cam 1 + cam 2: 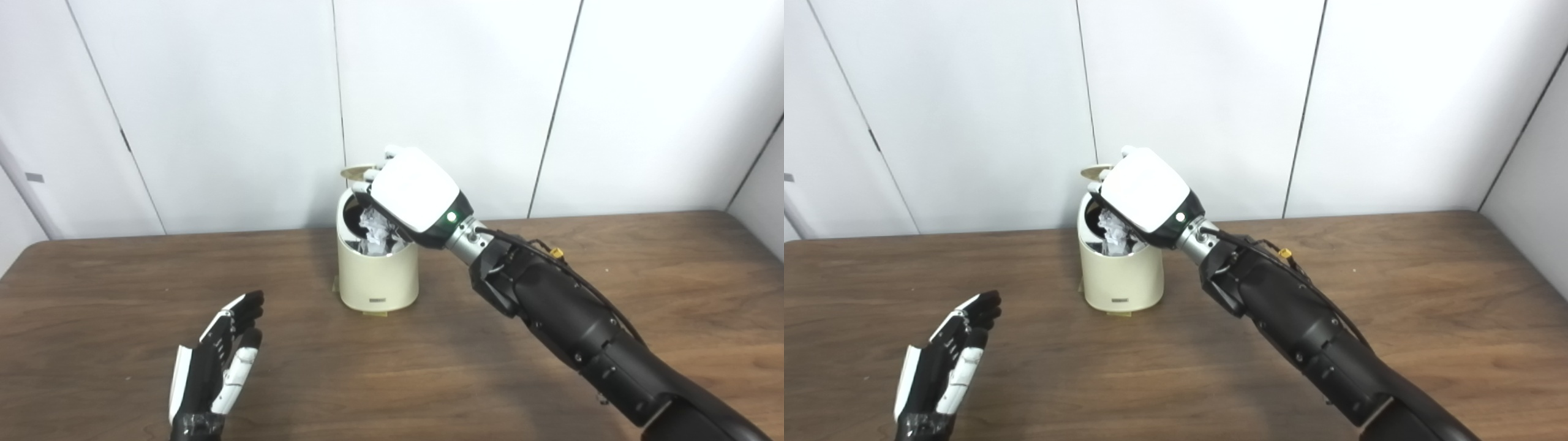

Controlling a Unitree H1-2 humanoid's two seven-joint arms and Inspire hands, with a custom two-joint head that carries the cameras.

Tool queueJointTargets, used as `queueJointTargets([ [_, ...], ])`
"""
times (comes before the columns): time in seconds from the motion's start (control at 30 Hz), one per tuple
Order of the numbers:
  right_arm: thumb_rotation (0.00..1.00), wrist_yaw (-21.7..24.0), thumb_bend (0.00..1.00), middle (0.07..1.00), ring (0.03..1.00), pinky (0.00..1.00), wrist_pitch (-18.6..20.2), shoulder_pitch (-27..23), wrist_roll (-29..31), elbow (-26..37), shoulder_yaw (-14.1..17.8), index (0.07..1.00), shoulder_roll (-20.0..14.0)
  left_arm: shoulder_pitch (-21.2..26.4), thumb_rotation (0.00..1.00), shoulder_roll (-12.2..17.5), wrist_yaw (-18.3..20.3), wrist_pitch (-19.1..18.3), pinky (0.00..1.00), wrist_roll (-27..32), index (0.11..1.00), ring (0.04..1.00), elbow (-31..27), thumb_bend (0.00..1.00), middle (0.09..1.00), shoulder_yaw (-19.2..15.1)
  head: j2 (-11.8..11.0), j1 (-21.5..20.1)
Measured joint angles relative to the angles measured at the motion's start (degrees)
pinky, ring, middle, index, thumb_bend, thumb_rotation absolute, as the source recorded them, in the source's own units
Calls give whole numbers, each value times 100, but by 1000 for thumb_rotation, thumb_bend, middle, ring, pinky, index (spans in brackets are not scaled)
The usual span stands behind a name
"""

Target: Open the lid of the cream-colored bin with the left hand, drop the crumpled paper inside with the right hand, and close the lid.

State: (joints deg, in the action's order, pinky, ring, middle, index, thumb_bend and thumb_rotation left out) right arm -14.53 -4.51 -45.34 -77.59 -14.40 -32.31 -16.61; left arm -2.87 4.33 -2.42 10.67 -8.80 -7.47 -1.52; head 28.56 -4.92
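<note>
The cream-colored bin (378, 278) stands at the middle of the table with its lid (356, 171) tipped up at the back. White crumpled paper (375, 231) is in the bin's mouth. My right hand (411, 190) hovers over the opening, its white back towards me and its palm over the paper. Its fingers are curled down and still hold the paper. My left hand (220, 361) is low at the front left, well away from the bin, fingers together and slightly curled, holding nothing.
The brown wooden table (643, 275) runs wide on both sides of the bin. White wall panels (465, 92) stand close behind its back edge. My right forearm (569, 318) crosses the table from the lower right.
</note>
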Motion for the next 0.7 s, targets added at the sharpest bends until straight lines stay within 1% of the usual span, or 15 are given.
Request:
queueJointTargets([
  [0.07,0,42,529,497,616,546,6,0,-27,16,0,491,0,0,832,0,0,0,830,0,839,818,0,725,827,0,0,0],
  [0.1,65,71,525,561,630,554,13,0,-34,31,0,494,0,0,832,0,0,0,831,0,839,816,0,727,826,0,0,0],
  [0.13,105,119,522,604,642,559,27,0,-45,52,0,495,0,0,830,0,0,0,831,0,839,815,0,724,825,0,0,0],
  [0.17,75,152,693,623,650,561,39,1,-51,69,-1,567,0,0,828,0,0,0,833,0,840,816,-1,718,826,0,0,0],
  [0.2,61,173,784,636,657,562,48,2,-57,84,-1,609,0,0,825,0,0,0,834,0,840,817,-1,712,826,0,9,0],
  [0.23,50,204,837,653,670,566,59,5,-67,103,-1,643,0,0,822,0,0,0,835,0,841,818,-1,709,828,0,9,0],
  [0.27,44,236,857,661,677,568,67,6,-75,118,-3,658,0,-1,820,0,0,0,834,0,842,816,-1,707,828,0,9,0],
  [0.4,54,366,892,689,700,570,94,7,-157,175,-5,694,0,-1,821,0,0,0,830,0,841,812,-1,711,825,0,9,0],
  [0.57,51,418,918,713,724,576,125,7,-218,181,-5,727,1,-1,828,0,0,0,822,0,841,812,-1,724,823,0,18,-9],
  [0.7,48,460,903,738,755,587,177,8,-248,181,-7,752,4,-1,830,0,0,0,823,0,841,814,-1,720,824,0,18,-9],
])
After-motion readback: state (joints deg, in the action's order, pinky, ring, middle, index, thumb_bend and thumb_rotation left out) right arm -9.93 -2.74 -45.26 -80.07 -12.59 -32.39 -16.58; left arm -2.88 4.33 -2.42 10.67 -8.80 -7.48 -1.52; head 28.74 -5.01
